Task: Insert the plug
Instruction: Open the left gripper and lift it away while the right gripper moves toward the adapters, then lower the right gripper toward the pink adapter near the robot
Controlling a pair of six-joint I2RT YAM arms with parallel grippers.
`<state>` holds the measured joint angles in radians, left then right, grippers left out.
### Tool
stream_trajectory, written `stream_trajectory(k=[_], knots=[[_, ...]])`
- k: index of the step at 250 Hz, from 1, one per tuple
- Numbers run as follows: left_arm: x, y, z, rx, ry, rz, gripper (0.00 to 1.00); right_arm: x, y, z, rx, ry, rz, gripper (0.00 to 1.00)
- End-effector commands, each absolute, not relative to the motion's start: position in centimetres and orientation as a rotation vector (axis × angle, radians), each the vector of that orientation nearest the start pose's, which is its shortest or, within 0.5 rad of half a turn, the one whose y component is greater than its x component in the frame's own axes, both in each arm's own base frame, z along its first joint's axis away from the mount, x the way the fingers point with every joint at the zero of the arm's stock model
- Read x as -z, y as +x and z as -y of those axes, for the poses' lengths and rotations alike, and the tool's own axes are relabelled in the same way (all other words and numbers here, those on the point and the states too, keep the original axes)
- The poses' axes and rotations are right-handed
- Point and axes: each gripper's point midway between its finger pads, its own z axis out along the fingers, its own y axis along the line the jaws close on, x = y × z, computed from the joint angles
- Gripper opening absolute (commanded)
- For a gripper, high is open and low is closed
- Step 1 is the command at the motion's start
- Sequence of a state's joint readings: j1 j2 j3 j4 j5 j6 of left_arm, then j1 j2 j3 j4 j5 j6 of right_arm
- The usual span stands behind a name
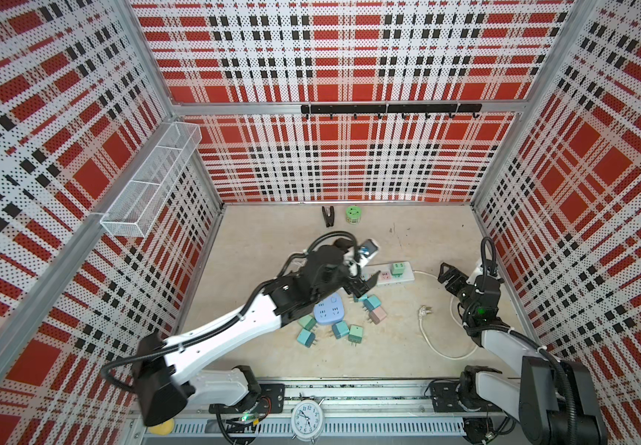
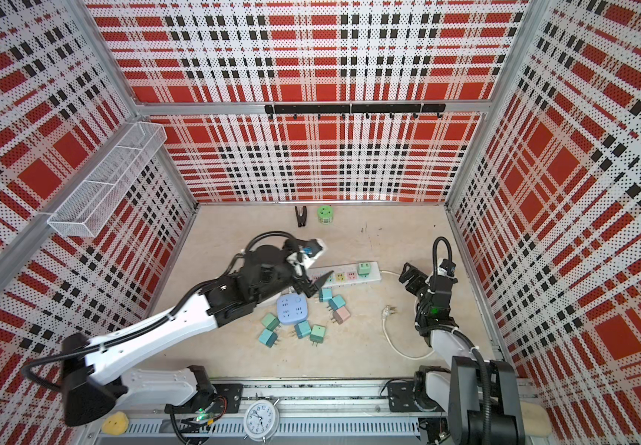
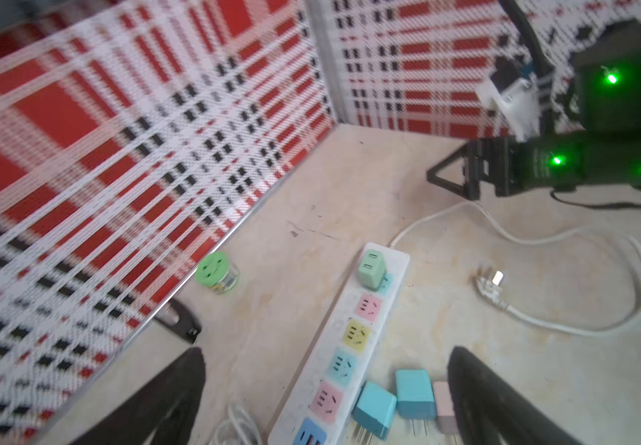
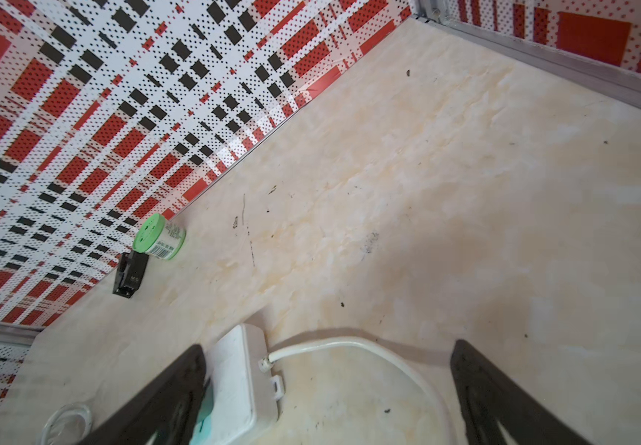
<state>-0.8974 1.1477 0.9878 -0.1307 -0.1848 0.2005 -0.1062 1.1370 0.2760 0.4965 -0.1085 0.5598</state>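
left gripper spread wide, nothing in it, hanging over the power strip; right gripper spread too, empty, by the strip's cord end; in a top view a green plug sits seated at the strip's 3 o'clock end; other sockets look free; loose plugs lie on the table at 6 o'clock of the strip; nearest is a teal plug, on its side just beside the strip; likely light, hard plastic cube, smooth faces could slip; thin prongs may bend if jammed crooked; pinch two flat opposite faces, prongs left clear; strip looks light and may skid, brace it
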Motion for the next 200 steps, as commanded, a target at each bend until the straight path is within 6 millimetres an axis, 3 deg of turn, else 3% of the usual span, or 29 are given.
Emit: stream_trajectory(k=[1,27,52,74,123,133,171,200], knots=[[-30.8,28.2,22.3,0.427,0.387,-1.725,0.99,-14.4,35.0,-0.3,-0.504,0.419,-1.833,1.0],[-28.3,26.8,16.4,0.379,0.226,-1.8,0.99,-14.5,34.2,-1.0,-0.548,0.422,-1.851,1.0],[-25.8,25.6,12.0,0.28,0.101,-1.816,0.99,-16.0,33.2,-4.4,-0.643,0.332,-1.83,1.0],[-23.8,24.6,9.2,0.216,0.03,-1.801,0.99,-16.4,32.2,-8.1,-0.603,0.255,-1.899,0.97],[-18.7,23.8,4.6,0.103,-0.152,-1.789,1.0,-16.2,29.2,-13.8,-0.536,0.12,-1.982,0.84],[-18.3,23.8,3.9,0.111,-0.218,-1.769,0.99,-16.0,28.5,-14.8,-0.526,0.095,-1.987,0.83],[-18.5,23.6,3.6,0.122,-0.207,-1.76,0.99,-15.2,26.5,-17.8,-0.467,0.018,-2.031,0.78],[-18.3,23.5,4.4,0.172,-0.167,-1.766,0.99,-13.5,25.4,-19.2,-0.466,-0.009,-2.11,0.74]])
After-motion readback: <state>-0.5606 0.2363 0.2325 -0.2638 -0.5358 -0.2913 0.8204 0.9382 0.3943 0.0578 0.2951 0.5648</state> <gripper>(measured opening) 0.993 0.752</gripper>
